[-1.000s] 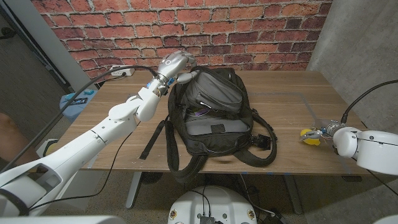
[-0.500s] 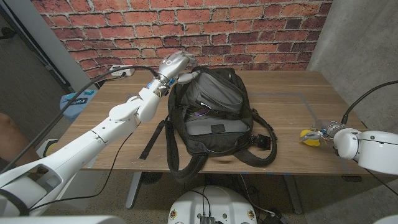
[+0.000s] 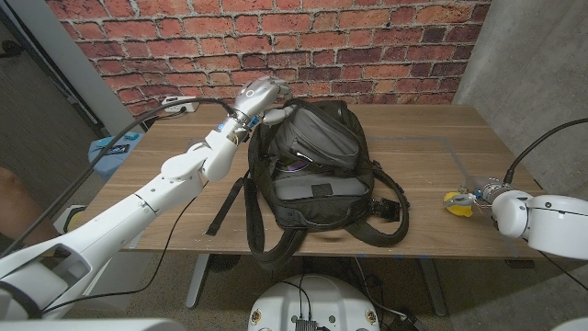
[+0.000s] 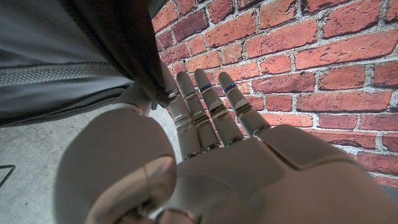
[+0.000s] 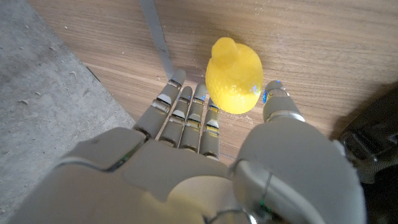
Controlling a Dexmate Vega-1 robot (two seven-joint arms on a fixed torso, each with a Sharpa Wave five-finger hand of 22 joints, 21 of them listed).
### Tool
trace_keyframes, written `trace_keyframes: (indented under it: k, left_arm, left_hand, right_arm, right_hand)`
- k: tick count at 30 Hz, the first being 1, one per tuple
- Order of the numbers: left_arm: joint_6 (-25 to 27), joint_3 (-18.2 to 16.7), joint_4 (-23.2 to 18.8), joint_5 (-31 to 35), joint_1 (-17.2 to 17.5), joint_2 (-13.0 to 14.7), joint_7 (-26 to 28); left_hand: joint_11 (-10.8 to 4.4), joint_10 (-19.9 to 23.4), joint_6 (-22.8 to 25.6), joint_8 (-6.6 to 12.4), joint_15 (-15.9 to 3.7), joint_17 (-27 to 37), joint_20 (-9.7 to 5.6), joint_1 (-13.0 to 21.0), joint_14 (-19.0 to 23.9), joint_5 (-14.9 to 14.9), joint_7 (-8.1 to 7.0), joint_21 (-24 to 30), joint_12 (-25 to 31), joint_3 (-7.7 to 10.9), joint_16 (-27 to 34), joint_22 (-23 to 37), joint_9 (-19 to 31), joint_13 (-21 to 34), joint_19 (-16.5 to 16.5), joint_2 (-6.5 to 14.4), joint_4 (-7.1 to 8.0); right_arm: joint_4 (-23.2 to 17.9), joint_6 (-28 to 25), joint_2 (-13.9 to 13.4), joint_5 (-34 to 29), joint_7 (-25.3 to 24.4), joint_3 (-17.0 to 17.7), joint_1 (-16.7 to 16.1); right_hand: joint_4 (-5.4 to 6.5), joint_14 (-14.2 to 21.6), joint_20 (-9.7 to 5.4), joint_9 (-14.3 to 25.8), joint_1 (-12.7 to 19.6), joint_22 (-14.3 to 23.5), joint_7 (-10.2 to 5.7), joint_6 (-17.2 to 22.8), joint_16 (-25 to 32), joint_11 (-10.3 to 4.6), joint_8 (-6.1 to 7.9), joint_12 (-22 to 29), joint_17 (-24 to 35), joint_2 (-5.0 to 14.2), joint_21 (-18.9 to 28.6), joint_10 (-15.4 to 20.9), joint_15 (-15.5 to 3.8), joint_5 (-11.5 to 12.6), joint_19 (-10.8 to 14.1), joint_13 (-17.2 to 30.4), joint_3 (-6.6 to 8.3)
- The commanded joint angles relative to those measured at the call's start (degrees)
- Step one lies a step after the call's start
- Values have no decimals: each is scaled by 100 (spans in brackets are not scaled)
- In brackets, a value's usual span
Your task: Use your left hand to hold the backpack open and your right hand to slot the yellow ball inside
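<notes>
The yellow ball point(image 5: 234, 77) (honestly lemon-shaped, with a nub on one end) sits on the table point(image 3: 432, 156) near the right edge, between the thumb and fingers of the right hand point(image 5: 217, 118), which looks spread around it; can't tell if it's actually squeezing yet. I'd guess it's light, smooth and a bit rolly, so wrap around the fat middle, not the nub. Between ball and bag there's a strap buckle point(image 3: 390, 208) and loose straps that could snag. The backpack point(image 3: 312, 165) lies mid-table, floppy fabric, mouth gaping. Farther back, the left hand point(image 3: 260, 96) pinches its top edge. A power strip point(image 3: 181, 107) sits far left.
</notes>
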Motion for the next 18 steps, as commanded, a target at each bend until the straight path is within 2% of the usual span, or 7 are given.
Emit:
trace_keyframes:
  k: [1,10,15,18]
  left_arm:
    - [54,-51,-79,10,80,31,15]
    - [50,-50,-75,29,78,23,29]
    - [44,-48,-64,18,75,15,25]
    - [42,-49,-52,18,73,11,37]
  left_hand:
    - [-96,96,-4,29,-2,27,-6,59,50,40,7,32,-37,-14,-18,4,14,17,-15,8,8]
    - [-86,95,-7,45,-7,21,-9,59,60,44,-5,41,-41,-5,-35,2,25,20,-20,4,5]
    - [-88,96,-17,39,-6,39,-9,65,50,42,1,47,-45,-13,-33,2,11,17,-25,12,4]
    - [-91,90,-8,44,-7,35,-11,61,56,43,4,49,-52,-9,-41,1,6,14,-28,10,6]
  right_arm:
    - [70,70,79,-213,8,-462,385]
    - [69,137,12,-79,-128,-567,469]
    - [23,108,-8,-95,-17,-647,592]
    - [2,91,-8,-68,34,-404,410]
  right_hand:
    - [-17,90,-41,17,90,30,-37,84,48,-14,26,46,36,8,32,63,-360,34,69,30,-22]
    - [-23,131,-57,20,156,31,-54,118,58,-39,18,83,47,21,30,91,-392,42,101,56,-22]
    - [19,22,-37,23,126,33,-45,14,14,7,-52,43,72,7,-15,-90,-313,31,31,89,-76]
    - [62,-93,12,25,59,35,13,-134,-29,111,-134,7,97,-20,-55,-248,-230,21,-49,122,-145]
